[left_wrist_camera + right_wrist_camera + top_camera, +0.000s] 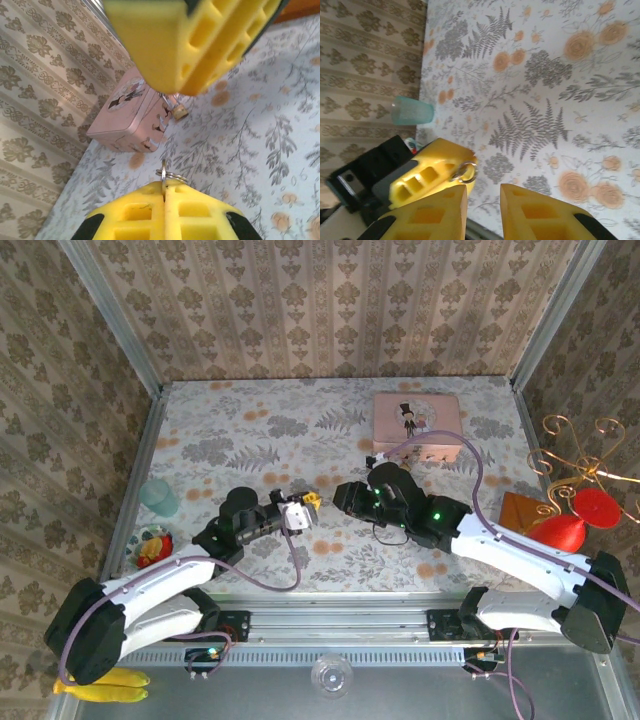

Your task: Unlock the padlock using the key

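Note:
In the left wrist view my left gripper [165,189] is shut on the key [163,172], a thin metal blade standing edge-on with a silvery split ring through it just above the yellow fingertips. Beyond it, the small brass padlock [180,111] sits at the front of the pink tin [125,117]. My right gripper [484,200] is open, with nothing between its fingers, tip to tip with the left gripper. The key's ring [466,172] shows at the left fingers' tip. From above, the left gripper [310,503] and right gripper [345,497] meet mid-table, near the pink tin [415,420].
A teal cup [158,497] and a colourful toy [152,545] stand at the left edge. A gold wire stand [580,455], red pieces [575,520] and a brown block [522,510] are on the right. Patterned walls close in three sides.

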